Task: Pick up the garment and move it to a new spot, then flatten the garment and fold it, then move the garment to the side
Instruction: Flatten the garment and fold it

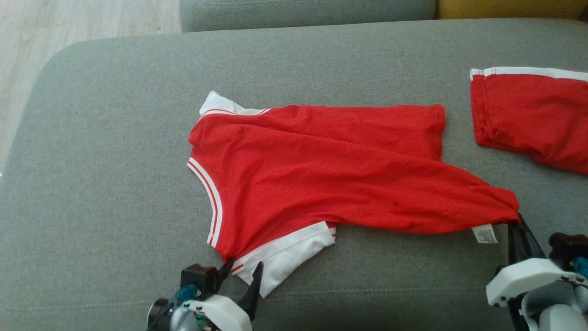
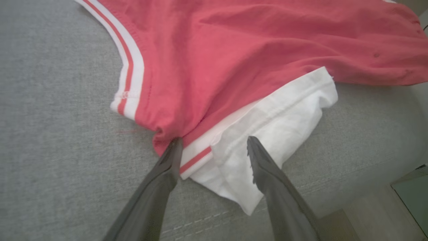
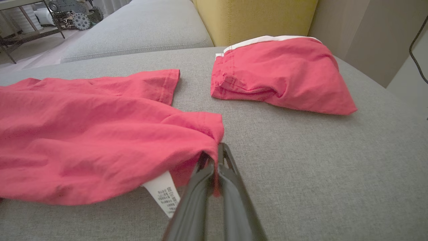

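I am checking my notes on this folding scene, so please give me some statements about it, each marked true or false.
1. The right gripper is shut on a corner of the red shirt. True.
2. The left gripper is shut on the white sleeve. False: its fingers stand apart at the sleeve.
3. A second red garment lies apart from the shirt. True.
4. The white label sits at the collar. False: it hangs by the right gripper, at the hem.

Head camera looks down; both wrist cameras sit close, sharing the garment (image 1: 321,170).
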`<state>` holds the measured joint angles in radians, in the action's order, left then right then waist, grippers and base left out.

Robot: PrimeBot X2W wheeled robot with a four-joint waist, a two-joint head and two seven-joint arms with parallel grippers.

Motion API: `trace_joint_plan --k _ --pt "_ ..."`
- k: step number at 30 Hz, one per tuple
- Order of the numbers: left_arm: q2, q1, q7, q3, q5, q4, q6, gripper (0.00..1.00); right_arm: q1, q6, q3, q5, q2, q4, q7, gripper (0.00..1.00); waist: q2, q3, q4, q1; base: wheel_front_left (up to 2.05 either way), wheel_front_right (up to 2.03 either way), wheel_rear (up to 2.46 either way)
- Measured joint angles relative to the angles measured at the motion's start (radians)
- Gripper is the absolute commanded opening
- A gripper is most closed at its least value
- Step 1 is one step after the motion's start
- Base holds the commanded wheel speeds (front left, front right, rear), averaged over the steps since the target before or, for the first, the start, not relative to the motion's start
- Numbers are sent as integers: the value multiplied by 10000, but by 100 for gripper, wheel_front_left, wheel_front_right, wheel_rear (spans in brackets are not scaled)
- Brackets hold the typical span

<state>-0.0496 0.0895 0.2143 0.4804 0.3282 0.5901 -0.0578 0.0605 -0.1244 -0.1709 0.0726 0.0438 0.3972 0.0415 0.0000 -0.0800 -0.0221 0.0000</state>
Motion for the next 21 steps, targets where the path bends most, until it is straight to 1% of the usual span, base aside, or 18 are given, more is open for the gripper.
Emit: trace_joint_plan --k 9,10,11,12,18,21 --pt "6 401 117 426 174 454 -2 100 -7 0 77 -90 0 -169 -132 0 0 -73 74 0 0 0 0" --pt "6 439 119 485 182 483 -8 83 -8 0 77 -90 0 -174 -132 0 0 -76 75 0 0 0 0" --pt "8 469 119 543 203 522 -8 29 -11 0 75 -90 0 -184 -140 0 0 -80 74 0 0 0 0" --pt "10 483 119 575 219 558 -10 0 -15 0 75 -90 0 -207 -144 0 0 -82 70 0 0 0 0" --pt "8 504 222 686 263 677 -35 0 -26 0 59 -102 0 -221 -219 0 0 -42 -3 0 0 0 0" --pt "-29 504 253 656 257 570 65 0 -38 0 59 -102 0 -221 -217 0 0 34 -72 0 0 0 0"
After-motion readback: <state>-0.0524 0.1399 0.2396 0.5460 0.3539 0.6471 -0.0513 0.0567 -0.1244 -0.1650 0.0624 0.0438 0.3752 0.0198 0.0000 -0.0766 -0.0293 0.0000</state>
